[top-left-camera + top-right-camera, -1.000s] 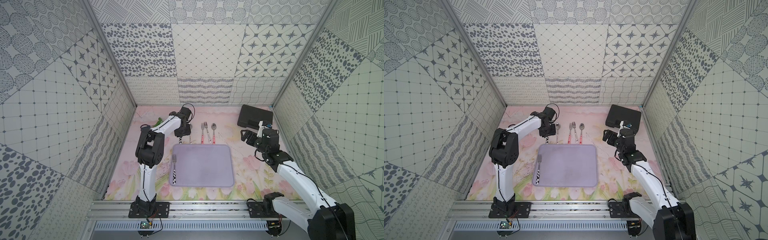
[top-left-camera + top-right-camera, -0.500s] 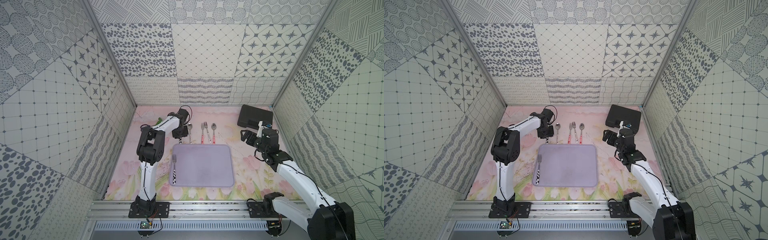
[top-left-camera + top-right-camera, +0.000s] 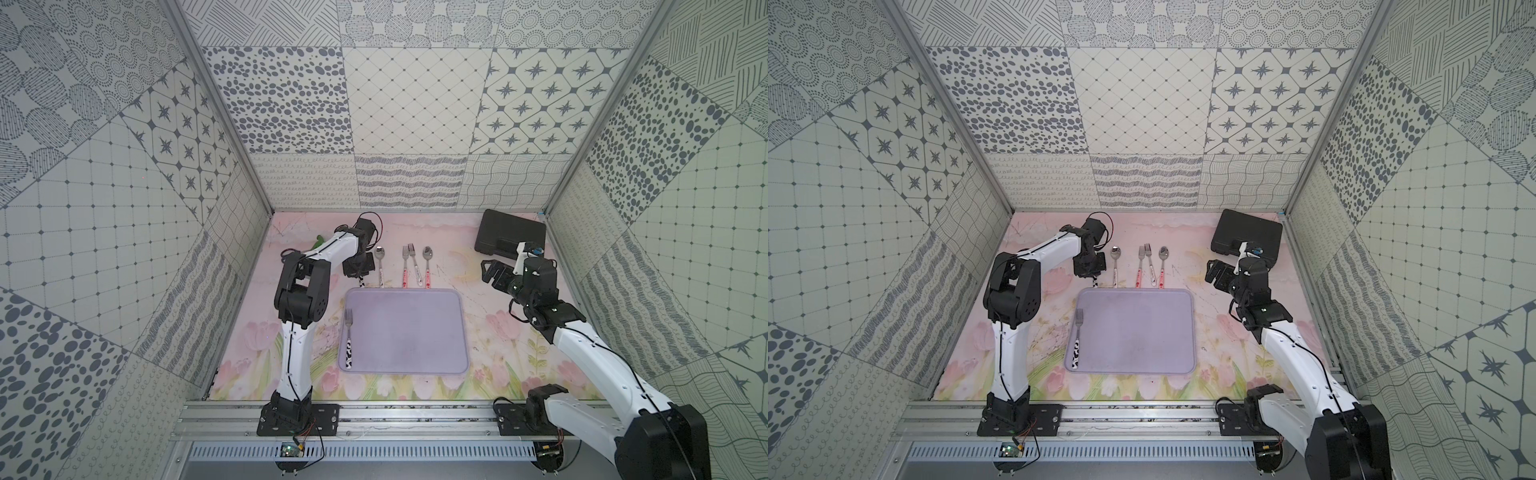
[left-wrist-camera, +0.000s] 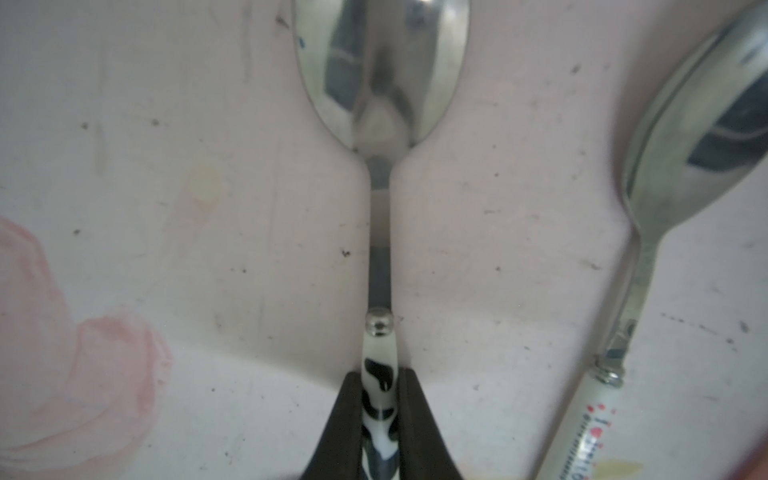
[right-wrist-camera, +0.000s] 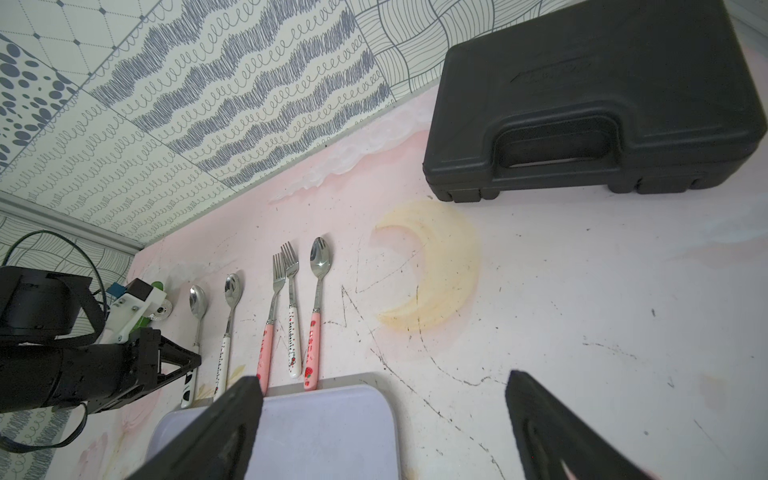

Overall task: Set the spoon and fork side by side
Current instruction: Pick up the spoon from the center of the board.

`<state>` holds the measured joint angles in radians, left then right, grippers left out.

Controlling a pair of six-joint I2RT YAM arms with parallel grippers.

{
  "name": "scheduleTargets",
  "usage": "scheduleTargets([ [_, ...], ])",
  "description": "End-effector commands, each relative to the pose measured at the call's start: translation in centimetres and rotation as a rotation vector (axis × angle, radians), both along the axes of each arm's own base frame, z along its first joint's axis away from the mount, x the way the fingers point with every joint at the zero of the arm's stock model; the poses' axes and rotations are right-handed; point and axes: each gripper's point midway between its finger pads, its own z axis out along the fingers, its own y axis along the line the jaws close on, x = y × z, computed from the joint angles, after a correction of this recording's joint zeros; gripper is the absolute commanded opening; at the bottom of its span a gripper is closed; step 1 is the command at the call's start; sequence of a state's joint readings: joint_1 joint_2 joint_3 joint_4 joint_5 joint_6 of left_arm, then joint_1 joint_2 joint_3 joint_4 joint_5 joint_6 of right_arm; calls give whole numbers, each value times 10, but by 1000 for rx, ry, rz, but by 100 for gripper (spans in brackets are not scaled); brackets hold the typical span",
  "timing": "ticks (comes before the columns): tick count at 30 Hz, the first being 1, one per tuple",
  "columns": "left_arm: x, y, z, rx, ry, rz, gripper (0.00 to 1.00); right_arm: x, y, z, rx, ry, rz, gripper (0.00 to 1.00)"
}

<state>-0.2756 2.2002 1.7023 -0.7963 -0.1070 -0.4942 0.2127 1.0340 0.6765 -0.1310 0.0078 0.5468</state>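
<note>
Left of centre in a top view, just above the upper-left corner of the lilac tray (image 3: 415, 332), the left gripper (image 3: 358, 270) sits low over the mat. Its wrist view shows the two dark fingers (image 4: 343, 419) clamped together on the handle of the cow-print spoon (image 4: 380, 232), just behind the metal collar. The spoon lies flat with its bowl pointing away from the gripper, toward the back wall. Lower in the top view, the cow-print fork (image 3: 349, 334) lies along the tray's left edge, tines toward the back wall. It is probably the partner the spoon belongs beside. The spoon should be light and stiff, but its glossy rounded handle looks slippery and could twist between flat pads. A hold this near the collar should keep the heavier bowl from drooping much. The white-handled spoon (image 4: 681, 166) lies just beside it on the right, so a straight lift seems safest. Further right along the row above the tray lie two forks (image 3: 409, 266) with their heads close together, then a pink-handled spoon (image 3: 427, 266). Right of centre, the right gripper (image 5: 382, 380) hangs with its jaws wide apart and empty. A black case (image 3: 509, 235) sits in the upper right of the mat.
</note>
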Motion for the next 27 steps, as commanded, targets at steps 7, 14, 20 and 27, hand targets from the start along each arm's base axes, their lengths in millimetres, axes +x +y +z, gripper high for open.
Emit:
scheduleTargets([
  [7, -11, -3, 4, -23, 42, -46, 0, 2, 1, 3, 5, -25, -1, 97],
  [14, -17, -11, 21, -37, 16, -67, 0, 2, 1, 3, 7, -27, -2, 97],
  [20, -30, -15, 33, -22, 5, -87, 0, 1, 2, 3, 9, -25, 0, 97],
  [27, -49, -23, 52, 3, -22, -116, 0, 0, 1, 3, 9, -27, 0, 96],
])
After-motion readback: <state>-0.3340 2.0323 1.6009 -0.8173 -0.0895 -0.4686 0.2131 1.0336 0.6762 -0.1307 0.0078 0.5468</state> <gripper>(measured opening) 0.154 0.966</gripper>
